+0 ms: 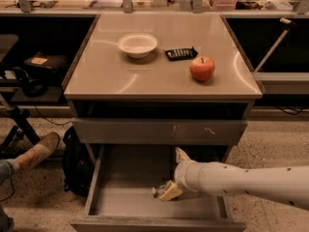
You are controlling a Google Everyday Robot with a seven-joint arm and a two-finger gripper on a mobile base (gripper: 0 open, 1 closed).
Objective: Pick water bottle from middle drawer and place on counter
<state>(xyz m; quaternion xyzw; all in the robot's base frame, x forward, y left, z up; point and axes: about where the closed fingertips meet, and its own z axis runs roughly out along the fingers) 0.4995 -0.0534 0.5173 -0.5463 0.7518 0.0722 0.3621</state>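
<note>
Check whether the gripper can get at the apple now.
Probably not: the gripper is down inside the open drawer, the apple sits on the counter overhead; the arm must withdraw first.

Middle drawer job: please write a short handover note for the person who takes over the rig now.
Gripper: inside the open middle drawer, right of centre, fingers spread, holding nothing.
Water bottle: probably the small pale thing beside the lower finger, on the drawer floor; mostly hidden.
Counter: no bottle on it.
Done: drawer is open, gripper is at the bottle.
Left: grasp, lift, place on counter.
</note>
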